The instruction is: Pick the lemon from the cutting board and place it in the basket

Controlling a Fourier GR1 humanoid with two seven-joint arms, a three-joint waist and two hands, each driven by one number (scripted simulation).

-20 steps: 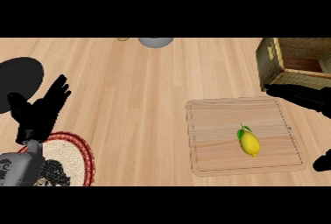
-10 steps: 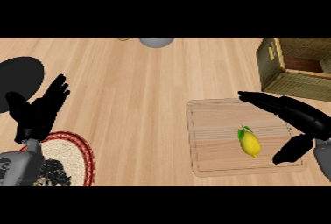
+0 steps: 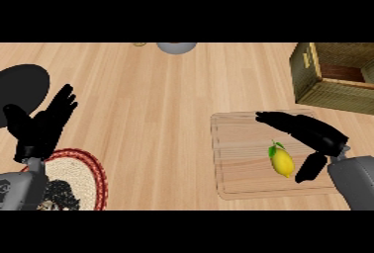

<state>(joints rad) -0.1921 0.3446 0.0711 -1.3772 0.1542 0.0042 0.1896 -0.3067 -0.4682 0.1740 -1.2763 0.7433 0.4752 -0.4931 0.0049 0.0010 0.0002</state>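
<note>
A yellow lemon (image 3: 283, 161) with a green leaf lies on the wooden cutting board (image 3: 237, 158) at the right. My right hand (image 3: 312, 134) hovers over the board just right of the lemon, open, with fingers stretched above the fruit and the thumb down beside it; no contact shows. The olive-brown basket (image 3: 337, 75) stands at the far right, beyond the board. My left hand (image 3: 42, 126) rests open at the left, fingers up.
A round red-rimmed woven mat (image 3: 79, 179) lies at the lower left under my left forearm. A grey bowl (image 3: 177, 47) sits at the counter's far edge. A dark round pan or plate lies at the far left.
My right hand has moved in from the right edge over the cutting board and now stands spread around the lemon. The lemon and left hand have not moved.
</note>
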